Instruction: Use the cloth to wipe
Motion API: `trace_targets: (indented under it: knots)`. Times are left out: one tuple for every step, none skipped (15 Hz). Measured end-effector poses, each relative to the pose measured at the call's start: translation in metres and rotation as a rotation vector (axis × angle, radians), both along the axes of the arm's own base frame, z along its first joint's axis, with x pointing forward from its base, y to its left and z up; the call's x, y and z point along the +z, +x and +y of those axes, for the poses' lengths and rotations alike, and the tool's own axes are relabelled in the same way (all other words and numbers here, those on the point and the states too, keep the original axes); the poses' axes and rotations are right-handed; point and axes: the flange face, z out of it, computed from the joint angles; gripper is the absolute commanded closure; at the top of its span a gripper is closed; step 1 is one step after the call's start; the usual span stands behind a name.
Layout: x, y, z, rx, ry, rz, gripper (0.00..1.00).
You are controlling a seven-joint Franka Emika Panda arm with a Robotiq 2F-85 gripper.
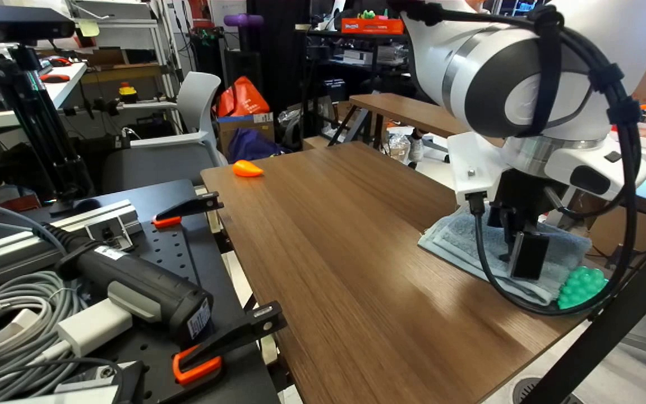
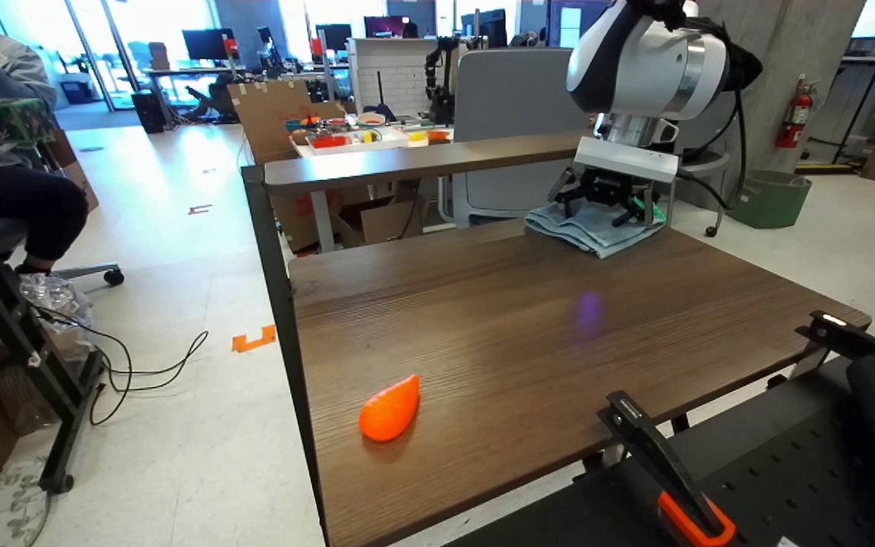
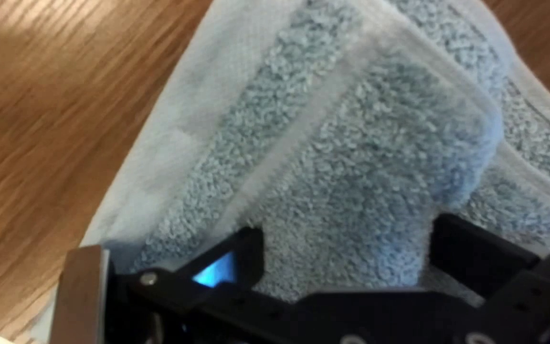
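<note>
Unclenched, the pincer [image 3: 346,244] points down, its two sides well parted and nothing visibly caught between them. Left to right in an exterior view I make out a black bench [image 1: 174,252] bearing a black-and-orange clamp [image 1: 233,340] near its edge, then an orange teardrop-shaped thing [image 1: 247,168] lying by a corner of the brown table [image 1: 328,252], whose top runs across to the cloth [image 1: 460,240], folded in layers under the pincer; whether the tips touch it I cannot tell. Taking hold of it looks to me like the step in hand. I'd sink the tips into the pile without scraping the table and pinch several layers together, since a single soft ply would likely slip or unfold. Rightmost, the green lumpy thing [image 1: 581,287] sits just beside the cloth, perhaps touching; I'd draw the cloth clear of that, then keep it low and flat so it wipes rather than bunches.
</note>
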Motion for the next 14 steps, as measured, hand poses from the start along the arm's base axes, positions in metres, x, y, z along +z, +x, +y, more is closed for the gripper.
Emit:
trace_targets:
  knots:
    - [0.000, 0.001, 0.001, 0.021, 0.002, -0.004, 0.00]
    - [-0.001, 0.000, 0.011, 0.050, 0.007, -0.015, 0.00]
    - [-0.002, -0.001, 0.030, 0.085, 0.013, -0.036, 0.00]
    - [-0.002, -0.003, 0.056, 0.130, 0.019, -0.058, 0.00]
    - [-0.001, -0.007, 0.083, 0.176, 0.024, -0.079, 0.00]
    - [-0.002, -0.012, 0.110, 0.224, 0.029, -0.096, 0.00]
    - [-0.002, -0.019, 0.139, 0.274, 0.035, -0.113, 0.00]
    - [-0.003, -0.028, 0.165, 0.318, 0.038, -0.128, 0.00]
    - [-0.003, -0.038, 0.190, 0.359, 0.040, -0.141, 0.00]
    - [-0.003, -0.050, 0.215, 0.395, 0.041, -0.157, 0.00]
    - [-0.004, -0.063, 0.238, 0.428, 0.040, -0.171, 0.00]
    - [-0.004, -0.077, 0.258, 0.459, 0.040, -0.177, 0.00]
    - [-0.004, -0.088, 0.271, 0.484, 0.038, -0.172, 0.00]
    - [-0.004, -0.097, 0.279, 0.502, 0.036, -0.162, 0.00]
